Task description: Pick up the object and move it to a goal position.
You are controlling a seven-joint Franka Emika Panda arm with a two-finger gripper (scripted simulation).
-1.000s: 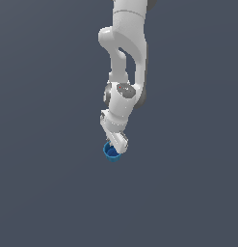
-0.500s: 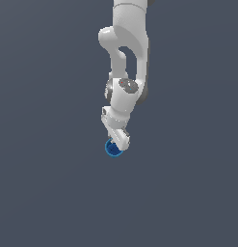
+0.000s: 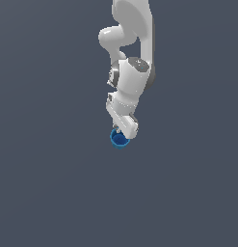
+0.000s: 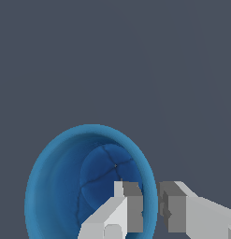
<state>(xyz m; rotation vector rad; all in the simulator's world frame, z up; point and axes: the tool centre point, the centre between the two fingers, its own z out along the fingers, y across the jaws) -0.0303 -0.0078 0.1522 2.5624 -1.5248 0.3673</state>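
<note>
The object, a small round blue cup (image 3: 120, 139), hangs at the tip of the white arm in the middle of the exterior view. My gripper (image 3: 122, 130) sits right above it and covers part of its rim. The wrist view looks into the cup's open mouth (image 4: 65, 186). One finger (image 4: 131, 205) is inside the cup and the other (image 4: 177, 207) is outside. My gripper (image 4: 150, 205) is shut on the cup's wall between them.
A plain dark grey surface (image 3: 53, 183) fills both views around the arm. No other object shows.
The cup has moved up and slightly toward the exterior view's right together with my gripper. The wrist has turned and the grip has stayed shut.
</note>
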